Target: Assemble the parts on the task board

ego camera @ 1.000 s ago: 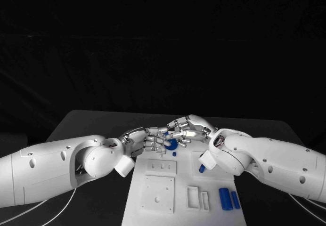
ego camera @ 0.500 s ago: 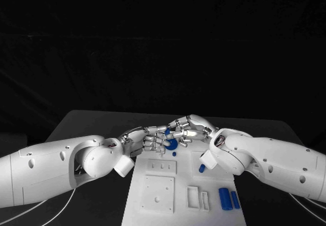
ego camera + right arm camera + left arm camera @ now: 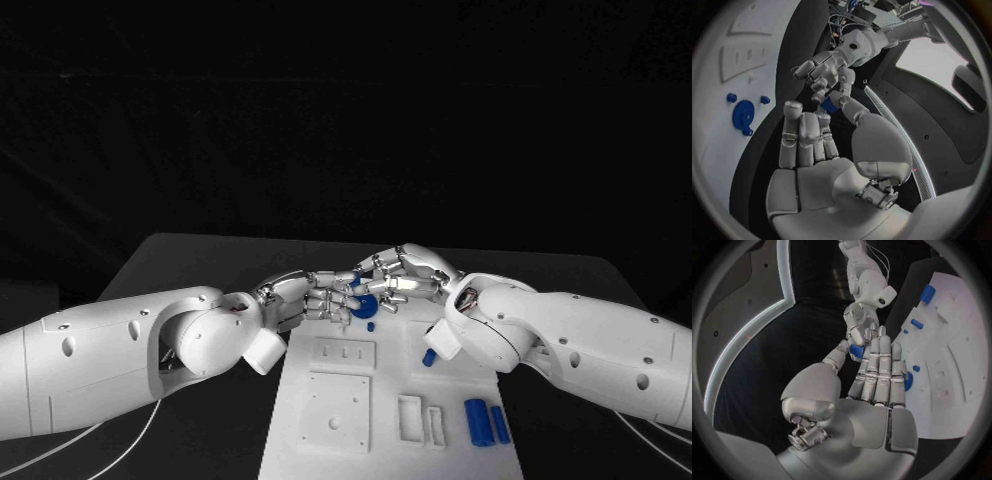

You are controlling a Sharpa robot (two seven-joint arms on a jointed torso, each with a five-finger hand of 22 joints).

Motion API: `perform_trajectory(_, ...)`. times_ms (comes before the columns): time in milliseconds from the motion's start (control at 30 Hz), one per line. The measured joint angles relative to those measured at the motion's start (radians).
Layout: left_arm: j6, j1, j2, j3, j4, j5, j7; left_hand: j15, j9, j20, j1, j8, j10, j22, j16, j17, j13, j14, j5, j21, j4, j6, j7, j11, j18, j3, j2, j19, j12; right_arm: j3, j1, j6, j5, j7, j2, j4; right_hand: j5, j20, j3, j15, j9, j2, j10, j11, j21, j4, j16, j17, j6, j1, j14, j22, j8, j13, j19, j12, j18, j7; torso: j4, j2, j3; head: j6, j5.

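Observation:
Over the far end of the white task board (image 3: 335, 400) my two hands meet fingertip to fingertip. A small blue part (image 3: 355, 284) sits between them. In the left wrist view this blue part (image 3: 856, 351) lies between my left hand's (image 3: 870, 380) thumb and fingers, with a right-hand finger on it. The right wrist view has the same blue part (image 3: 830, 105) against the thumb of my right hand (image 3: 817, 145), the left hand's fingers touching it. Only my right hand pinches it. A blue disc (image 3: 364, 304) stands on the board just below them.
A small blue peg (image 3: 371, 326) and a tilted blue piece (image 3: 428, 357) are on the board near the hands. Two blue cylinders (image 3: 476, 421) (image 3: 499, 425) lie at the board's near right. White blocks with slots (image 3: 343, 353) fill its near left. Black table (image 3: 188, 260) surrounds it.

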Motion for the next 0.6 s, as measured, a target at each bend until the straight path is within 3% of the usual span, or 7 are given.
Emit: perform_trajectory(600,-0.027,0.0,0.007,0.0,-0.008,0.001,0.004,0.0,0.001,0.0,0.01,0.004,0.007,0.0,0.0,0.0,0.002,0.0,0.0,0.0,-0.022,0.005,-0.002,-0.007,0.0,-0.006,0.001,0.0,0.012,0.0,-0.003,-0.001,-0.001,0.0,0.0,0.002,0.0,0.0,0.0,0.0,0.001,0.0,-0.004,-0.004,0.0,0.0,-0.004,-0.001,0.0,0.0,0.0,0.0,0.0,0.0,-0.003,0.0,0.0,0.0,-0.0003,0.0,0.0002,-0.001,0.001)
